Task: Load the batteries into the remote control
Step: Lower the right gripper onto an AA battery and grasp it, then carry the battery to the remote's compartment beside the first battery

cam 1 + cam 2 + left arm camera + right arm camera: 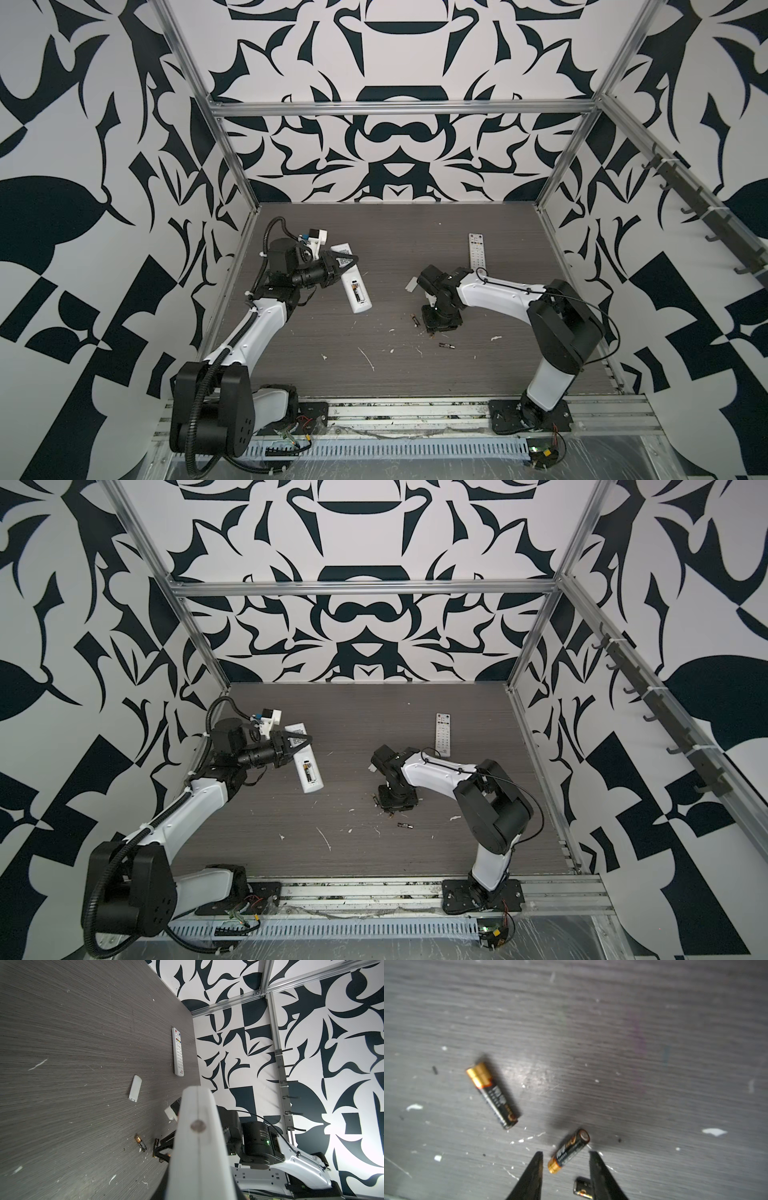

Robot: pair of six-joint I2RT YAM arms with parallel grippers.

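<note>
Battery lies untouched between parted fingers of right hand; left hand clenches remote.

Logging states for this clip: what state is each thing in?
held remote: compartment open, loaded battery inside.
left gripper: shut on held remote.
right gripper: jaws open astride centre battery.
outer battery: loose, lying flat.
third battery: loose, partly hidden.
battery cover: off, lying loose.
second remote: lying buttons up.

Battery in remote; loose batteries on table.
</note>
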